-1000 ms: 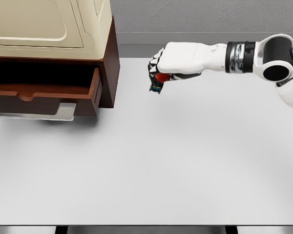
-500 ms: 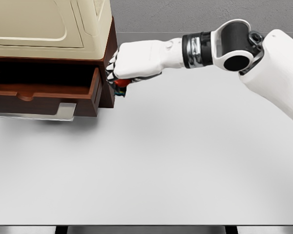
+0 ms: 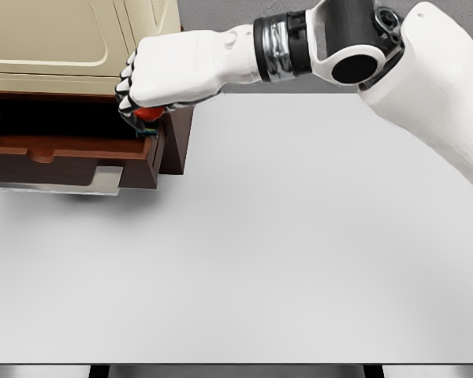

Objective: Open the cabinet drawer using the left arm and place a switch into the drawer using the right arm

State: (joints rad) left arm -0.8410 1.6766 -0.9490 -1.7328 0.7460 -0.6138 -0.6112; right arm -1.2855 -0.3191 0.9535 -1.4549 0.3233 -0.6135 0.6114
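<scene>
My right hand (image 3: 154,83) reaches across from the right, its fingers curled shut on a small switch (image 3: 147,115) with a red button that peeks out below the fist. The hand hovers over the right end of the pulled-out wooden drawer (image 3: 71,150) of the brown cabinet (image 3: 177,118). The drawer's dark inside is open to view on the left. My left arm is out of view.
A cream-coloured appliance (image 3: 79,39) sits on top of the cabinet, just behind my right hand. A grey metal plate (image 3: 102,181) lies under the drawer front. The white table (image 3: 299,252) stretches to the right and front.
My right hand has carried the switch leftward and slightly up, from mid-table past the cabinet's side to above the open drawer's right end. The drawer has not moved.
</scene>
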